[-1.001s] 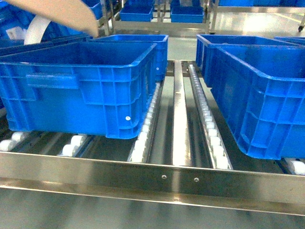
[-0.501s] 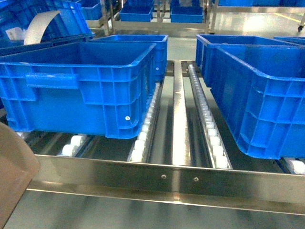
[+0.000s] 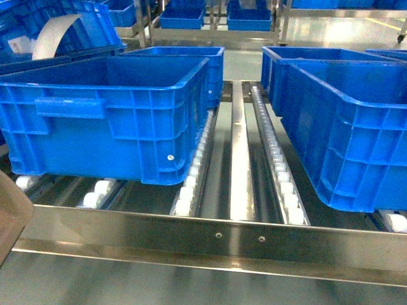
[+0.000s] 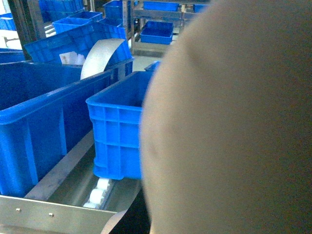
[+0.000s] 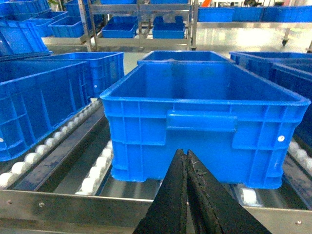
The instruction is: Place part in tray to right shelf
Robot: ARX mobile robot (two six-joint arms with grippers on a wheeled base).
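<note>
A: Tray (image 3: 11, 213) drops from the head view's top-left to the shelf's (image 3: 210, 238) front-left corner. Part?

B: Unseen; possibly inside. Right gripper (image 5: 187, 163) pinched empty; left can't tell. Placement pending.

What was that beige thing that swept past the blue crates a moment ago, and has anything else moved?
That is the tray. A second ago its edge was at the top left of the head view; then it appeared low on the left, and now it has slipped further down toward the corner. The blue crates and the right shelf with its rollers have not moved. The right tool is shut and holds nothing.
</note>
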